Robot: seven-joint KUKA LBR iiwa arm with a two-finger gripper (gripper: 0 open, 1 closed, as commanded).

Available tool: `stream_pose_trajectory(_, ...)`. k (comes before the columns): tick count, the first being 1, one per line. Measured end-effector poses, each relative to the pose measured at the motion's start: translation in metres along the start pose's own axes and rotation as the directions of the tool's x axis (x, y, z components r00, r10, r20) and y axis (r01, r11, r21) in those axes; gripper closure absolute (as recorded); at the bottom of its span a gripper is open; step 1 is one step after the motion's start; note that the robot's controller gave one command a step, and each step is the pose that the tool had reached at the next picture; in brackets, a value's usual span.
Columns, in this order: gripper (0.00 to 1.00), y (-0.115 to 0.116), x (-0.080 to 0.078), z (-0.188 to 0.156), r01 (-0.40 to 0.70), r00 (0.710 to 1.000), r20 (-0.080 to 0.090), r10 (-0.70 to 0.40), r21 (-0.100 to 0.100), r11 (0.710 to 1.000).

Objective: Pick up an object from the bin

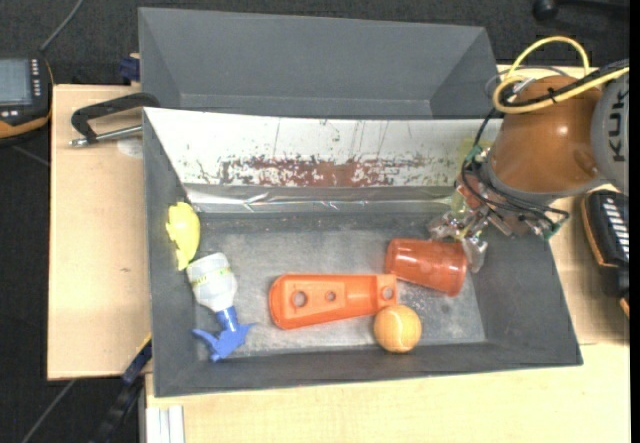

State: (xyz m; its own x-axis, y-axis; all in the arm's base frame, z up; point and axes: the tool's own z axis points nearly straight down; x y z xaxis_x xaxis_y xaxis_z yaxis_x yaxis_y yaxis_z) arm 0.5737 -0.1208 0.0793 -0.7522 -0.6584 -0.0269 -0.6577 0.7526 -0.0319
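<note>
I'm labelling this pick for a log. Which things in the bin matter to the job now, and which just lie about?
Job in hand: gripper; red cup lying on its side, right beside the gripper; bin.

Lying about: long orange block; orange ball; white bottle with a blue tip; yellow thing by the left wall.

1. Back-centre floor (300, 236) bare: open passage.
2. Front right crowded: red cup (428, 264), orange tool (330, 299), ball (397, 328), close together.
3. Left wall side blocked: yellow toy (183, 231), white bottle (212, 283).
</note>
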Motion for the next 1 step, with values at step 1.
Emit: stream_pose_trajectory(1,1.0,-0.0055,0.0,0.0038,-0.006,1.0,-0.006,0.006,0.002,1.0)
